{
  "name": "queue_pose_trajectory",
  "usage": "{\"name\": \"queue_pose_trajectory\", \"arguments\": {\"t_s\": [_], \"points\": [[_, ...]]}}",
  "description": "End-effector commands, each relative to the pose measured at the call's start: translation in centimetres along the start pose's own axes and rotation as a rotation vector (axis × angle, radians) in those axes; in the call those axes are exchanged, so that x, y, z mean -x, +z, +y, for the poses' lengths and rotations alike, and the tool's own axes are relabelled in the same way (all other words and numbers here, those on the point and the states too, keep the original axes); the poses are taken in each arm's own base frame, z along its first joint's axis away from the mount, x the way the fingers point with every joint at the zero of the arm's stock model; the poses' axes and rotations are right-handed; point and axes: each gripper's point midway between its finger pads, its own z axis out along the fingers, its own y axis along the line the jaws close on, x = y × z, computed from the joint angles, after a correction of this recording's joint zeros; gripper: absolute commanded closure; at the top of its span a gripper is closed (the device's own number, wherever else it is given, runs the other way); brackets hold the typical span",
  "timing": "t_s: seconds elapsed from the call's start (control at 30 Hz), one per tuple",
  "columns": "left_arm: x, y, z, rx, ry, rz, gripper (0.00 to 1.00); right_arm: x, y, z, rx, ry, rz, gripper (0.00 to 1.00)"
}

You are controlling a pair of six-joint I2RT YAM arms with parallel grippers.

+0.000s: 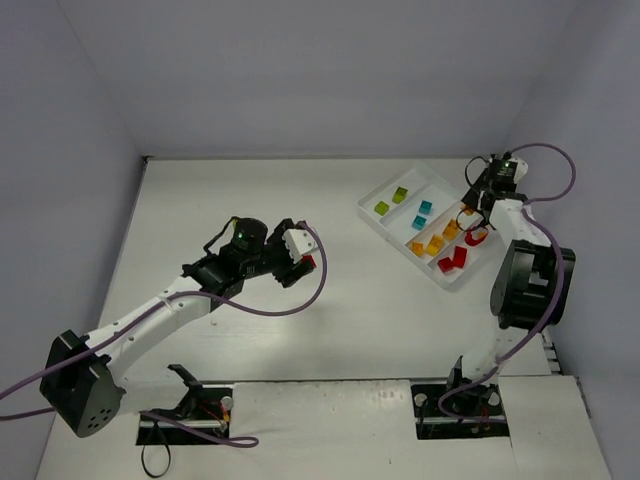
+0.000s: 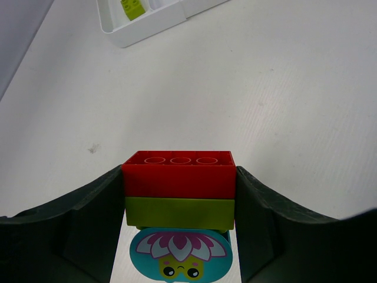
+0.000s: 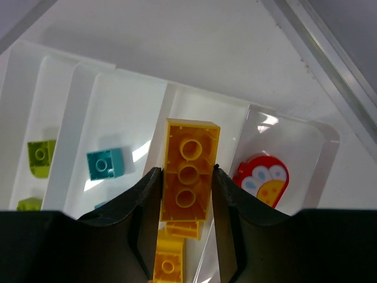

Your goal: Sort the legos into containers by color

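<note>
My left gripper (image 1: 300,258) hovers over the middle of the table, left of the white tray (image 1: 395,245). It is shut on a stack: a red brick (image 2: 178,173) on a lime green brick (image 2: 178,212), with a teal flower-printed piece (image 2: 179,256) beneath. My right gripper (image 1: 472,205) is above the tray's far end, shut on a long orange-yellow brick (image 3: 188,177) over the orange compartment. The tray holds lime bricks (image 1: 381,208), teal bricks (image 1: 425,207), orange bricks (image 1: 434,245) and red bricks (image 1: 452,261), plus a red rounded printed piece (image 3: 262,180).
White walls close in the table at the back, left and right. The tray's corner (image 2: 141,32) shows far ahead in the left wrist view with a lime brick (image 2: 133,7) in it. The table's right edge (image 3: 330,65) runs just beyond the tray. Purple cables loop from both arms.
</note>
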Motion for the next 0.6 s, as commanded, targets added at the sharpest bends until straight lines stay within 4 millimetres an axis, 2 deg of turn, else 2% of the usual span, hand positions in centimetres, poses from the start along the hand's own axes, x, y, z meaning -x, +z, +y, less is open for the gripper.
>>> {"name": "queue_pose_trajectory", "arguments": {"t_s": [0.0, 0.03, 0.23, 0.33, 0.43, 0.47, 0.5, 0.53, 0.57], "points": [[4.0, -0.8, 1.4, 0.039, 0.026, -0.116, 1.0, 3.2, 1.3, -0.4, -0.03, 0.011, -0.076, 1.0], [4.1, -0.8, 1.3, 0.035, 0.025, -0.117, 1.0, 3.0, 2.4, -0.7, -0.044, 0.005, -0.064, 1.0], [4.3, -0.9, 1.2, 0.031, 0.025, -0.125, 1.0, 1.5, 5.0, -2.9, -0.116, -0.03, -0.022, 0.97], [4.4, -0.9, 1.1, 0.023, 0.025, -0.129, 1.0, 1.1, 5.3, -2.2, -0.079, -0.037, -0.004, 0.92], [4.5, -0.9, 1.0, 0.018, 0.024, -0.133, 1.0, 0.7, 5.0, -1.4, -0.04, -0.043, 0.004, 0.75], [4.5, -0.9, 1.0, 0.015, 0.024, -0.134, 1.0, 0.8, 4.9, -1.2, -0.033, -0.045, 0.003, 0.65], [4.6, -1.0, 0.9, 0.013, 0.025, -0.138, 1.0, 0.6, 4.6, -1.1, -0.026, -0.045, 0.006, 0.6], [4.6, -1.0, 0.9, 0.012, 0.027, -0.14, 1.0, 1.1, 3.9, -0.6, -0.012, -0.045, -0.009, 0.55], [4.7, -1.1, 0.9, 0.01, 0.031, -0.142, 1.0, 1.5, 3.5, -0.4, -0.005, -0.042, -0.018, 0.45]]}}
